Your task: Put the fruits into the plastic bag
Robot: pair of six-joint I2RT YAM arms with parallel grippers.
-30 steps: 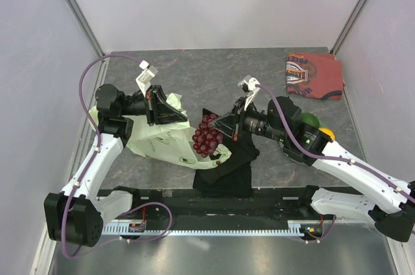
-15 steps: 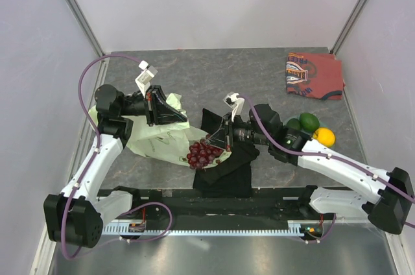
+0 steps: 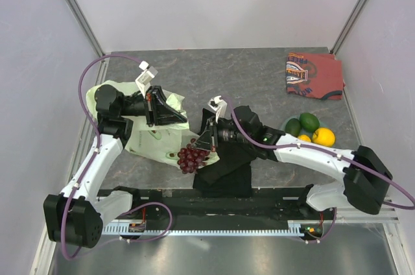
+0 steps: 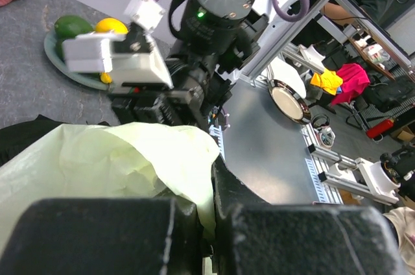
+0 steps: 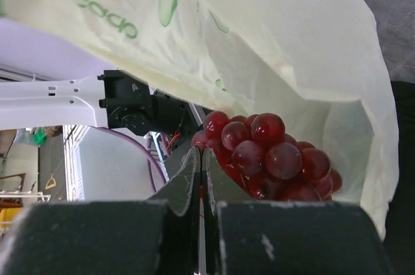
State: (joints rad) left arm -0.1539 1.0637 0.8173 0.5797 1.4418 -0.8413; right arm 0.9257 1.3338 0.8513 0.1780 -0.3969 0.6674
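Near the tabletop's front edge, the right hand (image 3: 200,147) clamps the dark red grape bunch (image 3: 189,157), seemingly by its stem, at the mouth of the plastic bag (image 3: 150,140). Farther back, the left hand (image 3: 181,118) pinches its rim.

Pale lavender walls (image 3: 214,2) enclose a dark grey mottled tabletop (image 3: 214,74).

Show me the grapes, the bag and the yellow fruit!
grapes (image 5: 272,155): right wrist view, middle of the bunch.
bag (image 3: 152,142): top view, its flat middle part.
yellow fruit (image 3: 323,136): top view, its rounded top.
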